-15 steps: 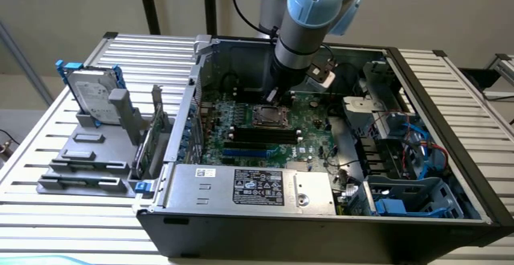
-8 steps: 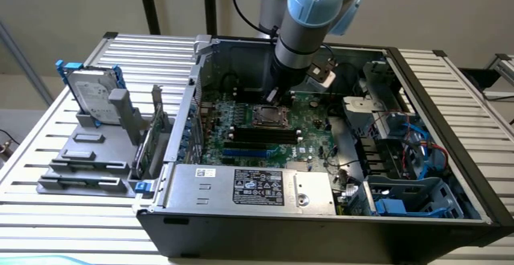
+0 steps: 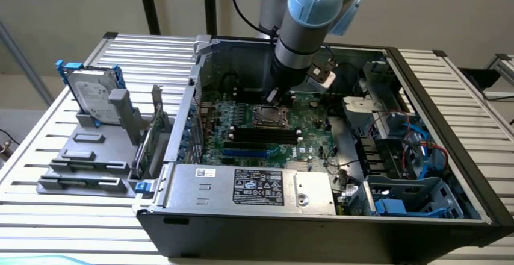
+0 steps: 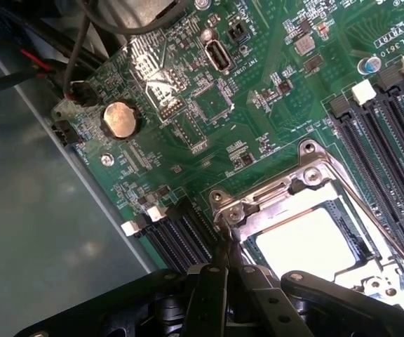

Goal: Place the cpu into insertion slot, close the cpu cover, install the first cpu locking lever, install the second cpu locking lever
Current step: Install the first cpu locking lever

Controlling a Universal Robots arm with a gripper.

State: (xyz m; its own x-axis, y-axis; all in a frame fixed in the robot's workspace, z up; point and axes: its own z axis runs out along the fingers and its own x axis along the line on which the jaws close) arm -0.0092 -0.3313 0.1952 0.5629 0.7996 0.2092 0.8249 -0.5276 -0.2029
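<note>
The insertion slot [image 3: 271, 117] sits mid-board inside the open computer case, just below my gripper [image 3: 273, 100]. In the wrist view the pale square cpu [image 4: 307, 242] lies in the socket. The silvery cpu cover [image 4: 272, 202] lies flat around it, framing it through its window. A thin metal locking lever [image 4: 360, 207] runs along one side of the cover. My gripper [image 4: 224, 265] is shut, its dark fingers pressed together at the cover's corner beside a hinge screw [image 4: 236, 213]. Whether they pinch a lever end I cannot tell.
Black memory slots [image 4: 388, 133] flank the socket, and a shorter pair [image 4: 177, 235] lies by the gripper. A coin battery [image 4: 120, 119] sits on the green board. The grey power supply [image 3: 249, 187] takes up the front left of the case. A hard drive [image 3: 92, 96] stands outside, at the exterior view's left.
</note>
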